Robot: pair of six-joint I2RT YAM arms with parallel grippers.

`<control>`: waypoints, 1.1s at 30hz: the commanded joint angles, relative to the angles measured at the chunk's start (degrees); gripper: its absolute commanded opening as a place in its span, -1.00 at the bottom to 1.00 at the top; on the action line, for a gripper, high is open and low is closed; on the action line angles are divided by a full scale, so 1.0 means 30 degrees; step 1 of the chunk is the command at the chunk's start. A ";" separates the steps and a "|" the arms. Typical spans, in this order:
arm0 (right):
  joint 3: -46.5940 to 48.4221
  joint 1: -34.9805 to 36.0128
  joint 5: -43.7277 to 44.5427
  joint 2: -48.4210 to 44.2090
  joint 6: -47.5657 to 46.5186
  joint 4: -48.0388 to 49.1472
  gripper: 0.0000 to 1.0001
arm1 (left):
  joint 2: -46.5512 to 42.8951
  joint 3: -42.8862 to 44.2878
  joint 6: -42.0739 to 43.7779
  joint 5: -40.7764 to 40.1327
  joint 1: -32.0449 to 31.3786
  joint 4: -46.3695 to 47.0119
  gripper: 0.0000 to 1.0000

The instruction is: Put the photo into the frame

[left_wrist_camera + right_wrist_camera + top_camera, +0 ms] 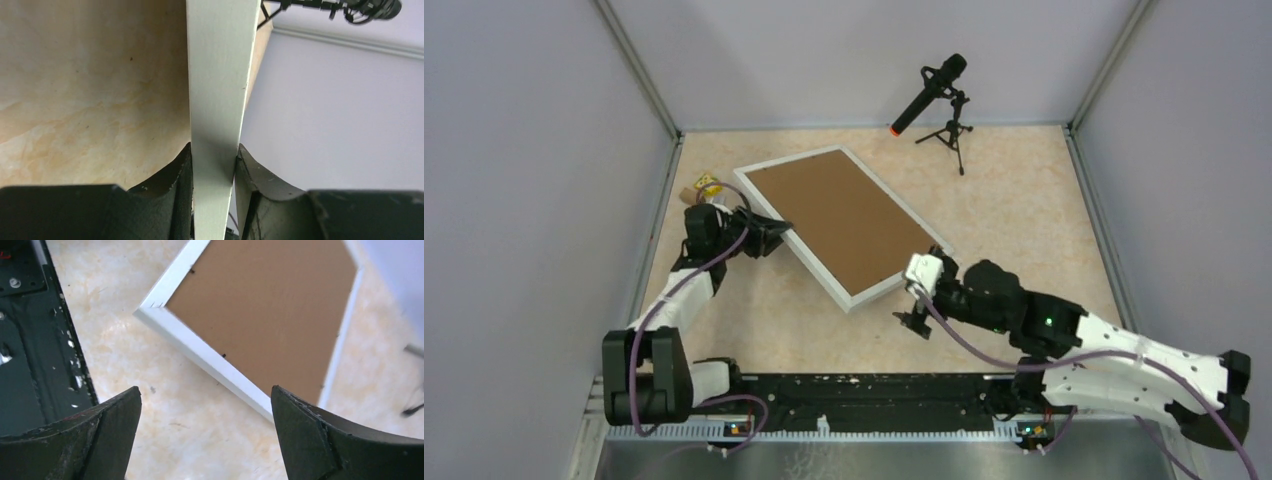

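Brown backing board fills the thin, white-moulded rectangular frame, which is held back-up and askew above the mottled beige desk. The sunset photo shows in none of our views, so we cannot tell whether it sits under that board. Our left tool is clenched on the moulding of the frame's left long side, fingers pinching it from both faces. Our right tool hangs released, jaws wide, just off the near corner and touching nothing.

We judge the single pinch to be the main risk. One narrow grip on a long frame resists twisting poorly, so moving it could let it pivot, slip out or drop. Tilting could also let the board fall loose if nothing locks it, and any photo with it. A careless approach by the right tool could knock the corner and wrench the frame against the left grip.
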 commanded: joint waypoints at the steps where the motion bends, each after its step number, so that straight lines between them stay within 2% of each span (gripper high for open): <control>1: -0.3037 0.0257 -0.3201 -0.2796 -0.7480 0.4863 0.93 | -0.1927 0.3532 0.0746 -0.0954 0.0849 -0.8282 -1.00; 3: -0.3665 0.0545 -0.3766 -0.2638 -0.8239 0.5309 0.94 | -0.2471 0.3972 0.0245 -0.0864 0.0907 -0.8721 -1.00; 5: -0.4439 0.1151 -0.2497 -0.2240 -0.8888 0.6919 0.94 | -0.2956 0.4380 -0.0193 -0.0902 0.0922 -0.9110 -1.00; 10: -0.6295 0.3467 0.2444 0.0208 -1.0643 1.3593 0.94 | -0.4034 0.5339 -0.1048 -0.0980 0.0946 -0.9679 -1.00; 13: -0.7735 0.4215 0.5842 0.2254 -1.2213 1.9102 0.94 | -0.4230 0.5994 -0.0963 -0.1050 0.0953 -1.0072 -1.00; 18: -0.7748 0.4236 0.7541 0.5234 -1.3760 2.2924 0.88 | -0.4396 0.6484 -0.0957 -0.0909 0.0952 -1.0725 -1.00; 25: -0.6704 0.4123 0.8321 0.7424 -1.2988 2.4749 0.60 | -0.4836 0.6688 -0.1373 -0.0782 0.0959 -1.0662 -1.00; 27: -0.6356 0.4023 0.8662 0.7911 -1.2971 2.5217 0.61 | -0.4749 0.6785 -0.1296 -0.0736 0.0967 -1.0720 -1.00; 29: -0.6025 0.3868 0.9434 0.8069 -1.3013 2.5745 0.73 | -0.4720 0.6818 -0.1207 -0.0740 0.0952 -1.0887 -1.00; 33: -0.5162 0.3562 0.9198 0.6581 -1.1882 2.2833 0.77 | -0.4808 0.7013 -0.1008 -0.0898 0.0952 -1.1207 -1.00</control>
